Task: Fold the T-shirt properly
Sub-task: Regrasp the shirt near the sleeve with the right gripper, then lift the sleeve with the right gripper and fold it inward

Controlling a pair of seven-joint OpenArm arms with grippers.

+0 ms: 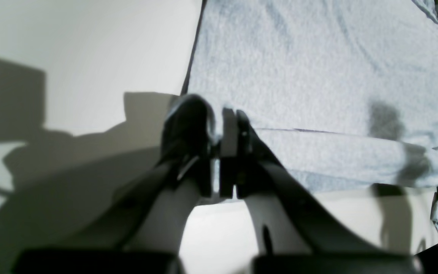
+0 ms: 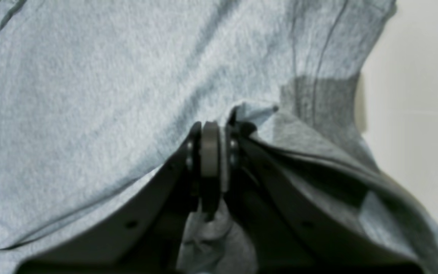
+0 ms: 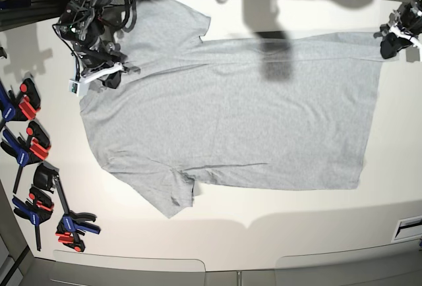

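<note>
You see both tools clamped on the T-shirt (image 3: 231, 118): right tool (image 2: 213, 125) at the collar, left tool (image 1: 222, 114) at the hem, on the white desk (image 3: 264, 227).

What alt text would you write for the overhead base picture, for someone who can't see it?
A grey T-shirt lies spread flat on a white table, a robot arm's tool pinching it at each end: right tool, left tool. Red-and-blue clamps lie along the table's left edge.
</note>
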